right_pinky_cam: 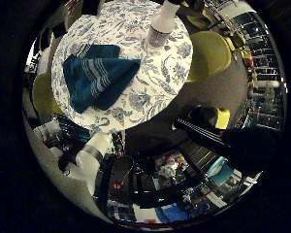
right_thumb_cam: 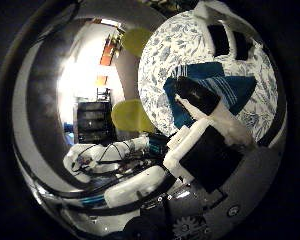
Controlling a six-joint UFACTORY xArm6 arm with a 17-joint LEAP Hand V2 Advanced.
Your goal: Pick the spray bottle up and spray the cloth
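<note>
A white spray bottle (right_pinky_cam: 161, 26) with a dark band near its base stands upright close to the edge of a round table (right_pinky_cam: 160, 82) covered in a blue-and-white flowered cloth. A dark blue striped cloth (right_pinky_cam: 99, 75) lies folded on the same table, apart from the bottle. My hand (right_thumb_cam: 205, 145) hovers well above the table, over the cloth side. Its white and black fingers (right_thumb_cam: 225, 37) reach out fairly straight with nothing between them. One black fingertip (right_thumb_cam: 195, 95) hides part of the cloth in the thumb side view.
Yellow-green chairs (right_pinky_cam: 211, 53) (right_pinky_cam: 41, 94) stand around the table. The white arm (right_thumb_cam: 115, 155) rises from a cluttered base beside the table. A dark shelf unit (right_thumb_cam: 92, 122) stands further off on the floor.
</note>
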